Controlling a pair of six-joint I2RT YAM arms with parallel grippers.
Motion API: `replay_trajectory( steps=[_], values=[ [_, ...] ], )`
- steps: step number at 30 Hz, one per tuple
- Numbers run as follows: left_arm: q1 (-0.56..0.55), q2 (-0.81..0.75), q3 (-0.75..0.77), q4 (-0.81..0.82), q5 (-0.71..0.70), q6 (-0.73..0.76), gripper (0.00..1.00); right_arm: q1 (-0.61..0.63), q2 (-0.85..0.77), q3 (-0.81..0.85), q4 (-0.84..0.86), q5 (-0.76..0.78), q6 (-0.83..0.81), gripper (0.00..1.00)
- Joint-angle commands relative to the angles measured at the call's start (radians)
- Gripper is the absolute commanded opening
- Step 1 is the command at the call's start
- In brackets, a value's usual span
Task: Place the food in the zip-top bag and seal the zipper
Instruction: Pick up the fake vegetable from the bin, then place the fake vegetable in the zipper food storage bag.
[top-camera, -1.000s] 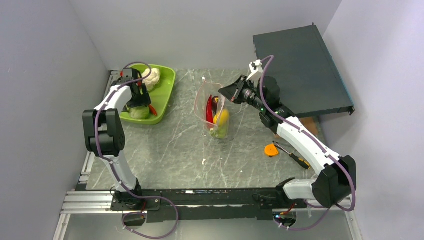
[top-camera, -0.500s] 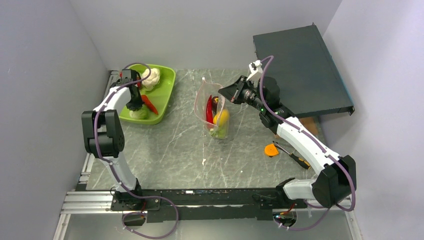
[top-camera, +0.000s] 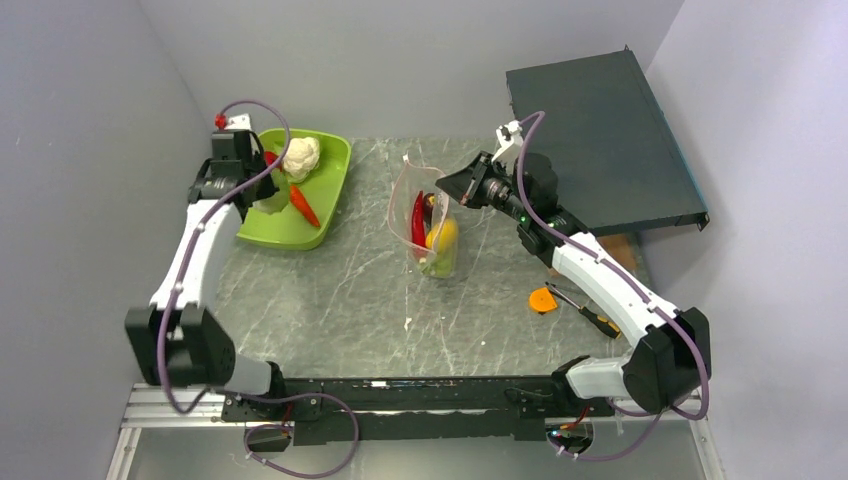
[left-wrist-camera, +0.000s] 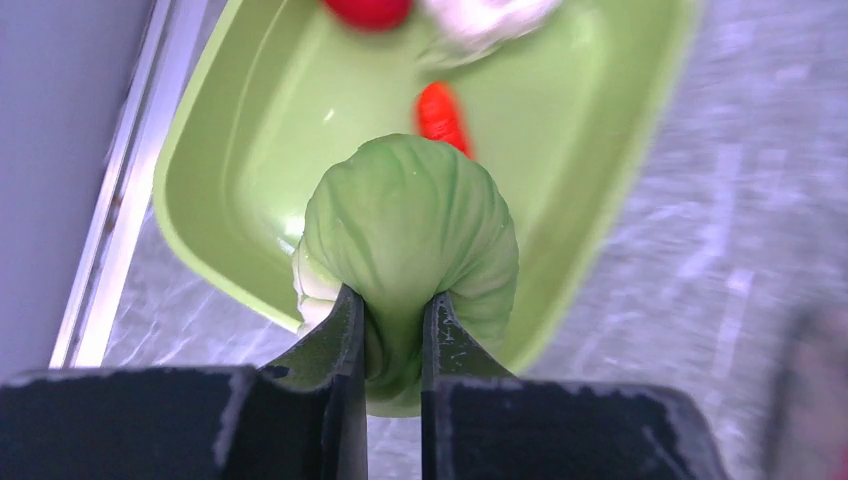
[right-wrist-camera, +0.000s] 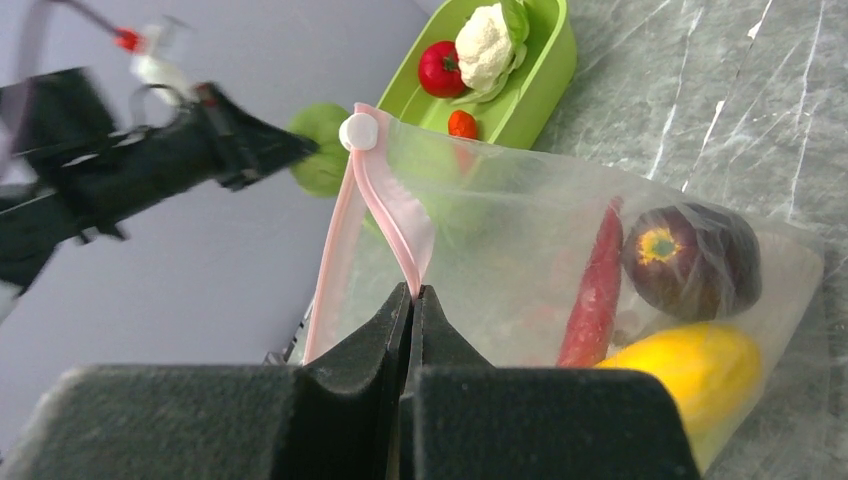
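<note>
Fingers of left gripper (left-wrist-camera: 392, 308) pinch cabbage (left-wrist-camera: 410, 220) by its base, over tray (left-wrist-camera: 250, 130) rim; tomato (left-wrist-camera: 365, 10), cauliflower (left-wrist-camera: 485, 15) beyond tips; right gripper (right-wrist-camera: 412, 295) fingers pressed together on zipper (right-wrist-camera: 385, 205); bag (right-wrist-camera: 520, 230) spreads right of them, chili (right-wrist-camera: 595, 285), eggplant (right-wrist-camera: 690, 260), yellow piece (right-wrist-camera: 690, 375) inside.

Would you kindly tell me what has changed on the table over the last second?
The left gripper closed on the green cabbage and lifted it off the lime tray, its arm drawing back. The right gripper still pinches the zipper, holding the bag up; the food inside has not moved.
</note>
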Motion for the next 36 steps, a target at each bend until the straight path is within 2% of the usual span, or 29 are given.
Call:
replay_trajectory(
  steps=[1, 5, 8, 10, 13, 15, 18, 22, 26, 28, 31, 36],
  values=[
    [-0.025, -0.219, 0.005, 0.100, 0.267, 0.043, 0.00, -0.007, 0.018, 0.037, 0.050, -0.009, 0.005, 0.00],
    [-0.026, -0.356, -0.044, 0.191, 0.638, 0.012, 0.00, -0.007, 0.031, 0.043, 0.052, -0.016, 0.012, 0.00],
    [-0.065, -0.438, -0.103, 0.344, 0.896, -0.059, 0.00, -0.007, 0.038, 0.054, 0.044, -0.020, 0.010, 0.00],
    [-0.114, -0.475, -0.129, 0.431, 1.022, -0.118, 0.00, -0.006, 0.038, 0.057, 0.040, -0.022, 0.006, 0.00],
    [-0.213, -0.503, -0.154, 0.529, 1.106, -0.187, 0.00, -0.006, 0.034, 0.060, 0.040, -0.023, 0.004, 0.00],
    [-0.284, -0.507, -0.177, 0.602, 1.103, -0.231, 0.00, -0.007, 0.032, 0.065, 0.040, -0.024, 0.003, 0.00],
    [-0.362, -0.491, -0.202, 0.620, 1.026, -0.251, 0.00, -0.006, 0.023, 0.075, 0.036, -0.023, 0.005, 0.00],
    [-0.400, -0.444, -0.254, 0.639, 0.904, -0.308, 0.00, -0.007, 0.006, 0.089, 0.025, -0.019, 0.014, 0.00],
    [-0.429, -0.366, -0.294, 0.708, 0.883, -0.374, 0.00, -0.006, -0.004, 0.095, 0.030, -0.036, 0.038, 0.00],
    [-0.446, -0.320, -0.265, 0.645, 0.855, -0.353, 0.00, -0.007, -0.006, 0.096, 0.038, -0.048, 0.052, 0.00],
    [-0.461, -0.276, -0.199, 0.495, 0.726, -0.291, 0.00, -0.007, -0.010, 0.099, 0.039, -0.059, 0.065, 0.00],
    [-0.485, -0.213, -0.079, 0.315, 0.595, -0.227, 0.00, -0.006, -0.003, 0.095, 0.061, -0.094, 0.097, 0.00]
  ],
)
